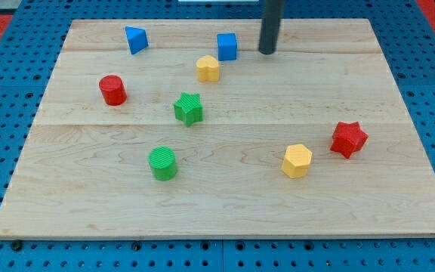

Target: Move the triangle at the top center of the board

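A blue triangle lies near the view's top, left of centre, on the wooden board. My tip is at the view's top, right of centre, far to the right of the triangle and just right of a blue cube. A yellow heart block sits below and left of the cube.
A red cylinder is at the left. A green star is near the middle and a green cylinder below it. A yellow hexagon and a red star are at the lower right.
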